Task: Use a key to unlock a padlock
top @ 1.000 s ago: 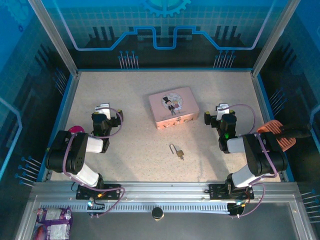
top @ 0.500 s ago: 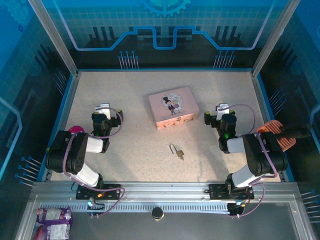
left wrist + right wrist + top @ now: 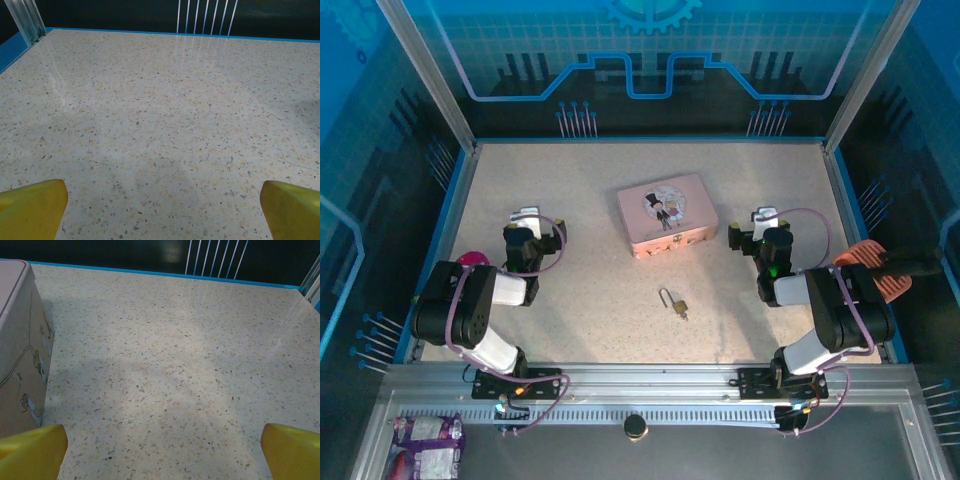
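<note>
A tiny brass padlock (image 3: 675, 302) with a thin silver shackle lies flat on the speckled table (image 3: 580, 300), in front of the middle, between the two arms. A small dark sliver touching its lower right may be the key (image 3: 683, 315); it is too small to tell. My left gripper (image 3: 527, 216) rests at the left, well away from the padlock, and stands open: in the left wrist view its yellow fingertips (image 3: 30, 207) sit wide apart over bare table. My right gripper (image 3: 763, 216) rests at the right, also open, its fingertips (image 3: 292, 450) wide apart with nothing between them.
A pink rectangular tin (image 3: 666, 214) with a cartoon couple stands behind the padlock; its side wall (image 3: 20, 340) is at the left of the right wrist view. An orange object (image 3: 875, 268) lies at the right edge and a pink one (image 3: 470, 259) at the left. Blue-edged walls enclose the table.
</note>
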Robot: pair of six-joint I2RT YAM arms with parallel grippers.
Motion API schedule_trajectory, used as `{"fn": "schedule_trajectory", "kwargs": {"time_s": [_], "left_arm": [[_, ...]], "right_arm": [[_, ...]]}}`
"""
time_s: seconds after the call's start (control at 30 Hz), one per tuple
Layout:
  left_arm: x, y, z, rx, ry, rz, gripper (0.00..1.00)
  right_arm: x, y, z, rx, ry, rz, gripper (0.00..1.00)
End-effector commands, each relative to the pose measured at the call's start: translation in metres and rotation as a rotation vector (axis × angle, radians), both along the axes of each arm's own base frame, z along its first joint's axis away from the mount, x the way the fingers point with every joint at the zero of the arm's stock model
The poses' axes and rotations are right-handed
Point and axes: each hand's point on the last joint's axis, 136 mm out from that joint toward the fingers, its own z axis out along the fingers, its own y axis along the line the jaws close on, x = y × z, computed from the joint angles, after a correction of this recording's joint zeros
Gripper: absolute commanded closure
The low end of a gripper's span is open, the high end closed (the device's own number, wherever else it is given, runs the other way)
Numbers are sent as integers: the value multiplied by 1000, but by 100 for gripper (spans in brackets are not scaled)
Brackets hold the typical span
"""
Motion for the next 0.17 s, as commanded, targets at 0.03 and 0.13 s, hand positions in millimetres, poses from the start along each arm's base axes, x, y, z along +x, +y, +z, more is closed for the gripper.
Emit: {"fn": "schedule_trajectory", "kwargs": {"time_s": [0.03,0.13], "left_arm": [[3,-1,9,-26,-28,-6,1],[3,-1,9,-26,-27,-6,1]], "right_arm": [[7,-4,11,11,-36,-12,0],[6,-8,12,9,-45,-38,0]]}}
